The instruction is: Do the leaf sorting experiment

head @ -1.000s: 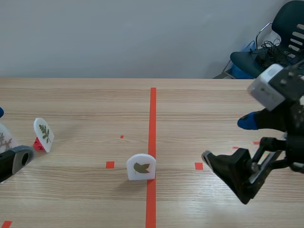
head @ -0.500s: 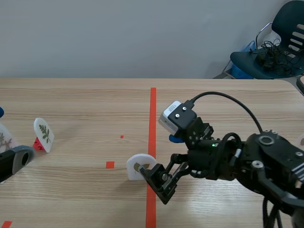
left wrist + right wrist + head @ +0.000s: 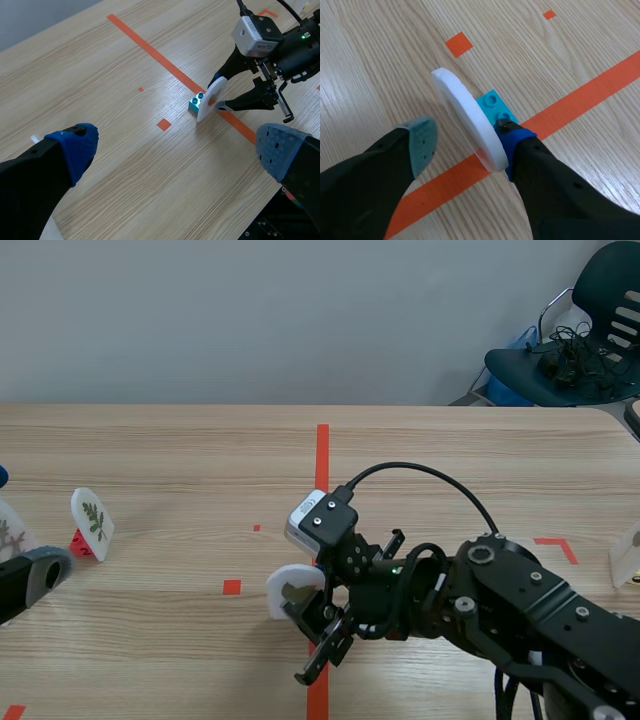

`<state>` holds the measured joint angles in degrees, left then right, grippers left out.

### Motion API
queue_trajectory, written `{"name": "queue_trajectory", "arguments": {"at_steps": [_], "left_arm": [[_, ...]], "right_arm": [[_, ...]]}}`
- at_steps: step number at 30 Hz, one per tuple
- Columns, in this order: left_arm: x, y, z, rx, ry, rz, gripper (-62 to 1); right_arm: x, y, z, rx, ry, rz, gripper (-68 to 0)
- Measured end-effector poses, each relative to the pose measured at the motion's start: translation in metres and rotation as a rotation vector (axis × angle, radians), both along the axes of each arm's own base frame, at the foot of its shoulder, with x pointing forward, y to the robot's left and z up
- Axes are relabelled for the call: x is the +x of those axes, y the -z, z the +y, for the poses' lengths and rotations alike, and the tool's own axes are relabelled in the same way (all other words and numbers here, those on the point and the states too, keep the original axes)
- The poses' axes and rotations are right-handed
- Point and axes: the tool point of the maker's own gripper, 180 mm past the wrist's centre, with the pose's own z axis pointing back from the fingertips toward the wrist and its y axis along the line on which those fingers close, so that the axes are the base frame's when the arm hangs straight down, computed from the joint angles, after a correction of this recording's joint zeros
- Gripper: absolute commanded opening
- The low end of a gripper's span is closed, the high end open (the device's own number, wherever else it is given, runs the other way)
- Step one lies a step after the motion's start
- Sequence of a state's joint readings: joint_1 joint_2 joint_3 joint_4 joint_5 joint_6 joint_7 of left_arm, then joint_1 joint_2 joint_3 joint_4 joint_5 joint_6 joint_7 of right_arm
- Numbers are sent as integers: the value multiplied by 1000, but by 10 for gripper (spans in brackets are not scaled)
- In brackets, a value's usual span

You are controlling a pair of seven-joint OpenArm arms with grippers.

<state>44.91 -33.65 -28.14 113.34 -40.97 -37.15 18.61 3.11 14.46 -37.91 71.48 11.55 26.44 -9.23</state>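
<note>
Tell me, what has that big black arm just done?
The right arm swung in from the table's right side to the middle. Its gripper now straddles the white leaf card on the red line, open, not yet gripping. That card and the leaf card at the left stayed put.

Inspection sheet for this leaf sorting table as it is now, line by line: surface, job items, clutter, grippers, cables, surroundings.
Surface: wooden table, orange-red tape marks.
Job's things: white leaf card upright on a teal block at the centre line; second leaf card on a red base at the robot's left; third card cut off at that edge.
Clutter: nothing seen.
Grippers: right gripper open, straddling the white leaf card, not closed on it; left gripper open, holding nothing.
Cables: black cable looping off the right wrist camera.
Surroundings: grey wall, dark chair.
</note>
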Motion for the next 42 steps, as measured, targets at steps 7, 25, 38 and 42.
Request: {"name": "queue_trajectory", "arguments": {"at_steps": [7,25,38,42], "left_arm": [[0,-1,0,-5,0,-5,14],[0,-1,0,-5,0,-5,14],[0,-1,0,-5,0,-5,14],[0,-1,0,-5,0,-5,14]], "right_arm": [[4,-9,-3,-26,1,-15,-625],[28,-63,-221,-141,759,-73,-625],[18,-20,-300,-77,1050,1,-625],[15,2,-303,-70,1060,49,-625]]}}
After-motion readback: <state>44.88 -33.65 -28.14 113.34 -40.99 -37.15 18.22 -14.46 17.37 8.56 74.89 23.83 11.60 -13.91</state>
